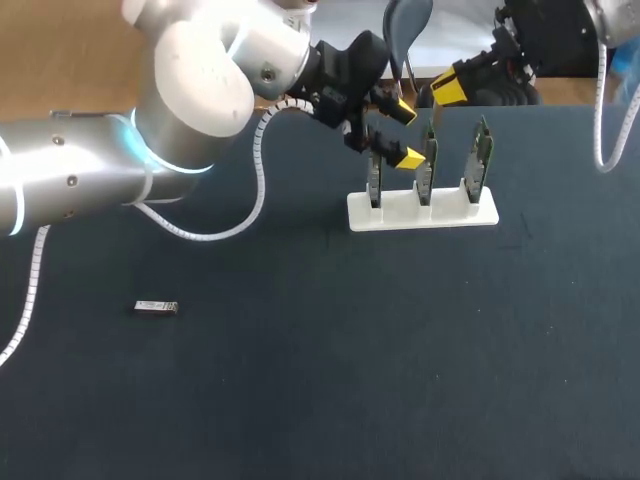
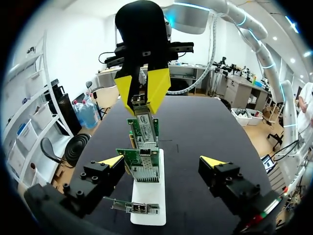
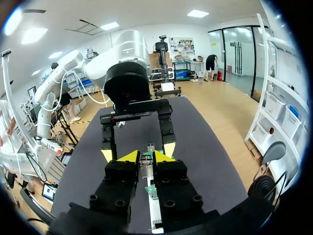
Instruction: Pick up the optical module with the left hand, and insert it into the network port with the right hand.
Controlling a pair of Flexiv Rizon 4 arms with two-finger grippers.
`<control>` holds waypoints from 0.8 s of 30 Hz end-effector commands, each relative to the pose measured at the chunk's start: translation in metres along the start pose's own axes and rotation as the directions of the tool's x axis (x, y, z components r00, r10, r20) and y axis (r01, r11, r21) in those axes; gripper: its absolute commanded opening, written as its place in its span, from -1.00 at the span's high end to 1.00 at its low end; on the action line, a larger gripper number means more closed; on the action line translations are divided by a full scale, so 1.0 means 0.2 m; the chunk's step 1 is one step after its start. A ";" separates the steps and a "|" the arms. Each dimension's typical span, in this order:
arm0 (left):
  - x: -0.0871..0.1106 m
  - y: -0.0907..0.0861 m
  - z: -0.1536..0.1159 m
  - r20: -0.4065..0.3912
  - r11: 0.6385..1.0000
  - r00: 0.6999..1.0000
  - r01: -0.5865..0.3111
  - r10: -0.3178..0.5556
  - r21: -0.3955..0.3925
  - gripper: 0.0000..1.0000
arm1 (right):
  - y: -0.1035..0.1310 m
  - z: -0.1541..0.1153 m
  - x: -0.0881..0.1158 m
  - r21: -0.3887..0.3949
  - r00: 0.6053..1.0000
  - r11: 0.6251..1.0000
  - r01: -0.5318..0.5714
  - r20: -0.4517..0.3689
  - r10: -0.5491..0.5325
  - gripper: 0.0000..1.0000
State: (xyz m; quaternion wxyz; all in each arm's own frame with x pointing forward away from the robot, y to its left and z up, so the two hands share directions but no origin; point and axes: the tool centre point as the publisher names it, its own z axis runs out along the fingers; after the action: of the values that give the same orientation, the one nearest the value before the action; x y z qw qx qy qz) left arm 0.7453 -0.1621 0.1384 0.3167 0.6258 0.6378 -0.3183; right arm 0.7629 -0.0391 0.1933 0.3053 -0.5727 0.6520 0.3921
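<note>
Three network cards (image 1: 427, 170) stand upright in a white holder (image 1: 420, 212). My right gripper (image 1: 450, 88) hangs above the middle of the row, shut on a small silver optical module (image 2: 138, 101) just over the middle card; in its own view the module (image 3: 145, 165) sits between the yellow tips (image 3: 146, 156). My left gripper (image 1: 408, 135) is open and empty at the near end of the row, its fingers (image 2: 111, 161) spread either side of the cards. A second silver module (image 1: 156, 307) lies flat on the dark mat at the left.
The dark mat (image 1: 330, 380) covers the table. My left arm's white cable (image 1: 255, 190) loops down onto it left of the holder. Bare mat stretches in front of the holder and to its right.
</note>
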 end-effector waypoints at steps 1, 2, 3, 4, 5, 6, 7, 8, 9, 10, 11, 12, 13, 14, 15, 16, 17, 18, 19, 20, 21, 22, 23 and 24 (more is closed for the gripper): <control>-0.01 0.01 0.00 -0.007 1.000 1.000 0.000 0.000 -0.002 -1.00 | 0.02 0.00 0.00 0.008 1.000 1.000 0.001 0.002 -0.001 1.00; -0.01 0.01 0.00 -0.007 1.000 1.000 -0.001 0.001 -0.004 -1.00 | 0.02 0.00 0.00 0.008 1.000 1.000 0.001 0.001 -0.001 1.00; -0.01 0.01 0.00 -0.006 1.000 1.000 -0.002 0.002 -0.005 -1.00 | 0.02 0.00 0.00 0.007 1.000 1.000 0.001 0.001 -0.001 1.00; -0.01 0.01 0.00 -0.006 1.000 1.000 -0.003 0.003 -0.006 -1.00 | 0.02 0.00 0.00 0.007 1.000 1.000 0.002 0.001 -0.002 1.00; -0.01 0.01 0.00 -0.006 1.000 1.000 -0.003 0.003 -0.007 -1.00 | 0.02 0.00 0.00 0.007 1.000 1.000 0.003 0.001 -0.003 1.00; -0.01 0.01 0.00 -0.007 1.000 1.000 -0.004 0.004 -0.007 -1.00 | 0.02 0.00 0.00 0.007 1.000 1.000 0.004 0.000 -0.004 1.00; -0.01 0.01 0.00 -0.009 1.000 1.000 -0.005 0.005 -0.007 -1.00 | 0.02 0.00 0.00 0.007 1.000 1.000 0.005 0.000 -0.005 1.00; 0.00 0.01 0.00 -0.010 1.000 1.000 -0.005 0.005 -0.007 -1.00 | 0.02 0.00 0.00 0.007 1.000 1.000 0.005 0.000 -0.005 1.00; 0.00 0.01 0.00 -0.012 1.000 1.000 -0.005 0.005 -0.006 -1.00 | 0.02 0.00 0.00 0.007 1.000 1.000 0.005 0.000 -0.005 1.00; 0.00 0.01 0.00 -0.013 1.000 1.000 -0.005 0.005 -0.006 -1.00 | 0.02 0.00 0.00 0.008 1.000 1.000 0.005 0.000 -0.005 1.00; 0.00 0.02 0.00 -0.014 1.000 1.000 -0.004 0.004 -0.006 -1.00 | 0.02 0.00 0.01 0.008 1.000 1.000 0.004 -0.001 -0.004 1.00; 0.00 0.02 0.00 -0.015 1.000 1.000 -0.004 0.004 -0.007 -1.00 | 0.02 0.00 0.01 0.008 1.000 1.000 0.004 -0.001 -0.004 1.00; 0.00 0.02 0.00 -0.016 1.000 1.000 -0.004 0.003 -0.007 -1.00 | 0.01 -0.01 0.01 0.008 1.000 1.000 0.003 -0.002 -0.003 1.00; 0.00 0.02 0.00 -0.014 1.000 1.000 -0.005 0.004 -0.010 -1.00 | 0.01 -0.01 0.01 0.008 1.000 1.000 0.003 -0.002 -0.003 1.00; 0.00 0.03 0.00 -0.013 1.000 1.000 -0.005 0.005 -0.011 -1.00 | 0.01 -0.01 0.01 0.007 1.000 1.000 0.005 -0.002 -0.005 1.00; 0.00 0.03 0.00 -0.012 1.000 1.000 -0.005 0.005 -0.011 -1.00 | 0.01 -0.01 0.01 0.005 1.000 1.000 0.009 -0.002 -0.009 1.00; 0.00 0.03 0.00 -0.012 1.000 1.000 -0.005 0.005 -0.011 -1.00 | 0.01 -0.01 0.01 0.003 1.000 1.000 0.012 -0.002 -0.012 1.00; 0.00 0.03 0.00 -0.010 1.000 1.000 -0.004 0.004 -0.011 -1.00 | 0.01 -0.01 0.01 0.001 1.000 1.000 0.015 -0.003 -0.015 1.00; 0.00 0.04 0.00 -0.010 1.000 1.000 -0.004 0.004 -0.011 -1.00 | 0.01 -0.01 0.01 0.001 1.000 1.000 0.016 -0.004 -0.016 1.00; 0.00 0.04 0.00 -0.011 1.000 1.000 -0.004 0.004 -0.011 -1.00 | 0.01 -0.01 0.01 0.000 1.000 1.000 0.017 -0.004 -0.017 1.00; 0.00 0.04 0.00 -0.011 1.000 1.000 -0.004 0.003 -0.011 -1.00 | 0.01 -0.01 0.01 -0.001 1.000 1.000 0.018 -0.005 -0.018 1.00; 0.00 0.04 0.00 -0.011 1.000 1.000 -0.003 0.003 -0.011 -1.00 | 0.01 -0.01 0.01 -0.001 1.000 1.000 0.019 -0.006 -0.019 1.00; 0.00 0.05 0.00 -0.012 1.000 1.000 -0.003 0.003 -0.011 -1.00 | 0.01 -0.01 0.00 -0.002 1.000 1.000 0.020 -0.005 -0.020 1.00; 0.00 0.05 0.00 -0.013 1.000 1.000 -0.003 0.003 -0.011 -1.00 | 0.01 -0.01 0.00 -0.003 1.000 1.000 0.021 -0.005 -0.021 1.00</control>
State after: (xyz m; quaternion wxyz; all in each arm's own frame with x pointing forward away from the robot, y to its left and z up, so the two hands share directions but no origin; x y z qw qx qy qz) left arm 0.7519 -0.1608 0.1381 0.3207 0.6259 0.6392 -0.3111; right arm 0.7609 -0.0405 0.1932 0.3060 -0.5803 0.6468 0.3889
